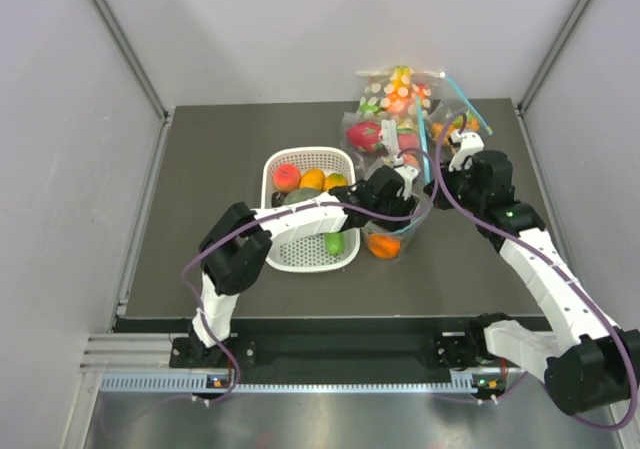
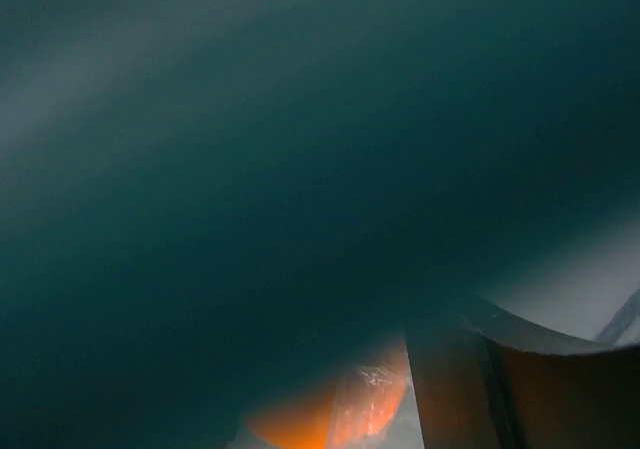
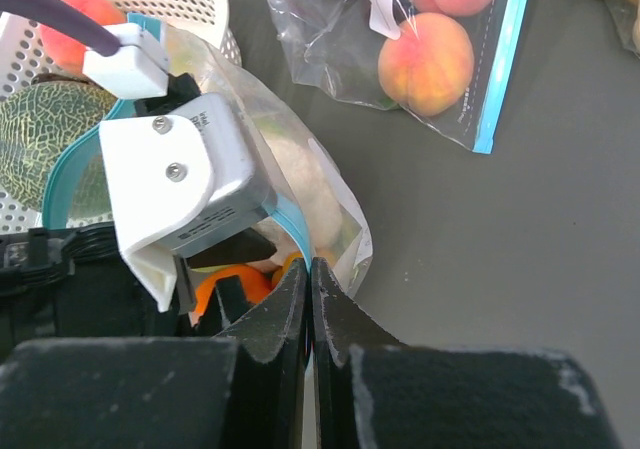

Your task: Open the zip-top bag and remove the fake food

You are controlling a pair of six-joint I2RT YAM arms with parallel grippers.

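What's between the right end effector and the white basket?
The zip-top bag, with the left end effector inside its mouth; the right wrist view shows it.

L arm (image 1: 295, 217), R arm (image 1: 545, 264): blk joints, white links, purple cables (image 3: 50, 14); white wrist cover (image 3: 170, 184); blk fingers (image 3: 275, 314).

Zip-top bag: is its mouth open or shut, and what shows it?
Open. The zip-top bag has its blue zip strip spread in a wide loop around the left pincer reaching inside; the right pincer pinches the rim.
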